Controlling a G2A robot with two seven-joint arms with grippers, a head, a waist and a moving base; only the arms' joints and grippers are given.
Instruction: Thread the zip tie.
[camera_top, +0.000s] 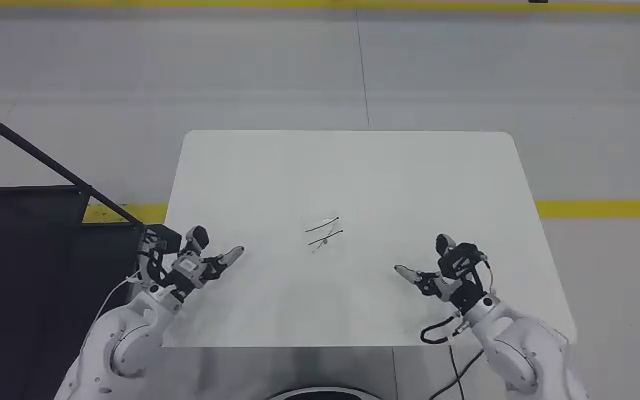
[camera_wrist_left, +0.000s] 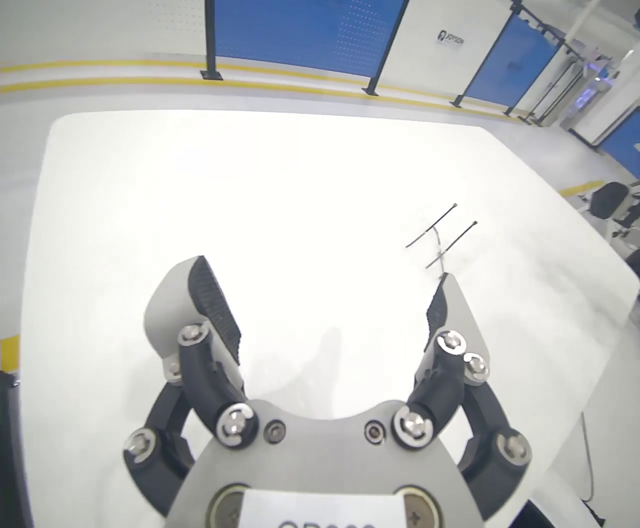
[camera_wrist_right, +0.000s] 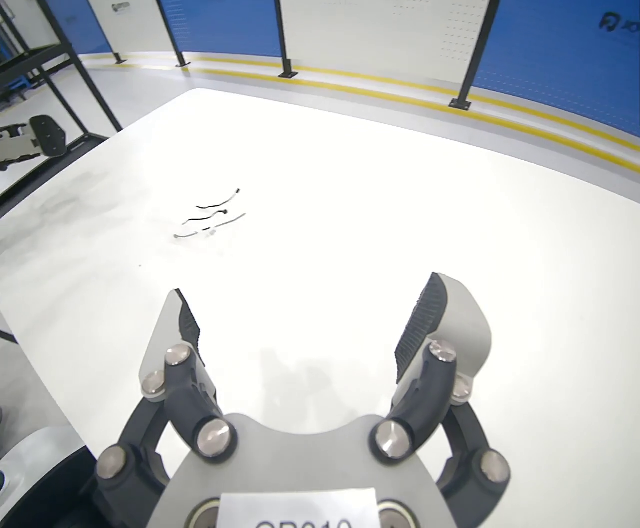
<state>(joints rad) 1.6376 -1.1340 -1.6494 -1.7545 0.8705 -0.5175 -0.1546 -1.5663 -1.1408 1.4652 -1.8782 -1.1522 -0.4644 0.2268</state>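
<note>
Two black zip ties (camera_top: 322, 224) are laid side by side near the middle of the white table (camera_top: 430, 170), roughly parallel and just apart. Each is seen as a loose, open strand (a third, paler strand (camera_wrist_right: 235, 218) is made out in the wrist views, lying against them and crossing one of the black pair). All three are left flat on the tabletop, touched by neither arm.

The left gripper (camera_top: 216, 247) is held over the table's near left part, its fingers spread wide and nothing caught between the ribbed black pads (camera_wrist_left: 215, 300). The right gripper (camera_top: 424, 258) is held over the near right part, likewise spread wide and empty, with bare tabletop seen between its fingers. Both are pointed inward toward the ties, which are placed between the two grippers and somewhat farther from the robot, well apart from each.
</note>
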